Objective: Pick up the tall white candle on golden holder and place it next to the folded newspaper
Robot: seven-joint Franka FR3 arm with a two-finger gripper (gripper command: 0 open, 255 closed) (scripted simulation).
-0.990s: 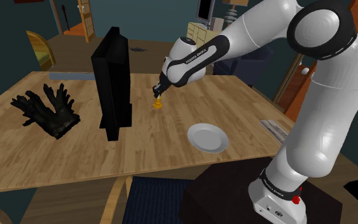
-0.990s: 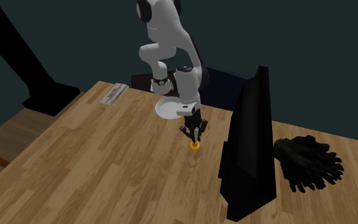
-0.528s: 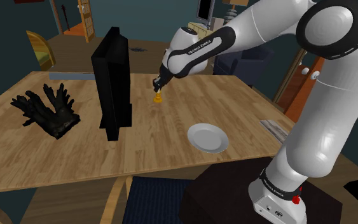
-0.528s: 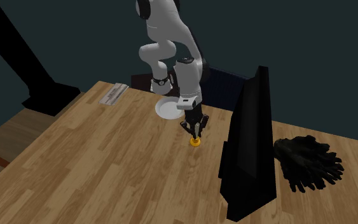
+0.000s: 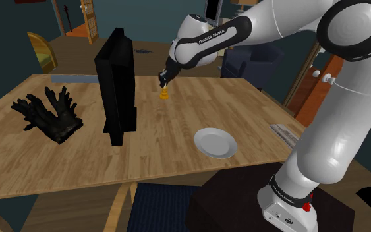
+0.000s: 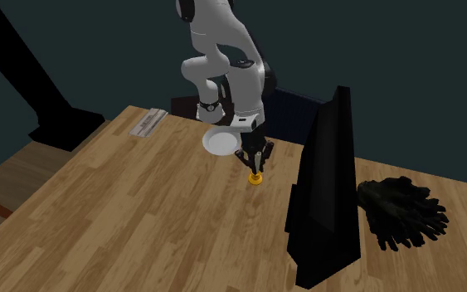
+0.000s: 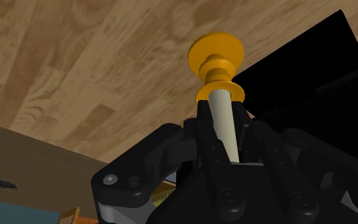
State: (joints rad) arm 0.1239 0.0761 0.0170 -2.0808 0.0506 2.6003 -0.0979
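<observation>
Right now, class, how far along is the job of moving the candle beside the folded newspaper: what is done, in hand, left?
Done: the hand is shut on the candle, clasping its pale stem. In hand: the lift; its golden holder sits higher than a second ago. Left: carry it past the plate to the folded newspaper and set it down alongside.

Home interior is indicated: a wooden dining table (image 5: pixel 164 155) is laid with a white plate (image 5: pixel 215 142), black gloves (image 5: pixel 49 115) and a folded newspaper (image 6: pixel 147 122); a dark armchair (image 5: pixel 253 64) is noted behind.
</observation>
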